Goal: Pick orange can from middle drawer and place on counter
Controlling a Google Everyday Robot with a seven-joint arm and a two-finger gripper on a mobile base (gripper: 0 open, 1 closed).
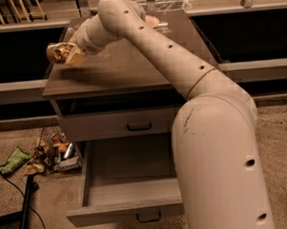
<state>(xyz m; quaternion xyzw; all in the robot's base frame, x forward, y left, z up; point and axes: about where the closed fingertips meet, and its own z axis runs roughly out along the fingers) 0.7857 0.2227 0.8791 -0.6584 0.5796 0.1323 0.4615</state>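
Note:
The orange can [57, 51] is shiny orange-gold with mottled print and lies sideways in my gripper [65, 55]. The gripper is starting to open around it and holds it a little above the far left edge of the counter [126, 66], partly past that edge. The middle drawer [125, 187] is pulled wide open below, and its inside looks bare. The like grey drawer [116, 123] above it is closed. My cream arm [191, 99] runs from the lower right up over the counter and hides the right part of the cabinet.
A wire basket with cans and litter [56, 152] sits on the floor left of the cabinet, next to a green wrapper [13, 160]. A dark pole and cable [25, 209] lie at lower left. A clear container [162, 7] stands at the counter's back.

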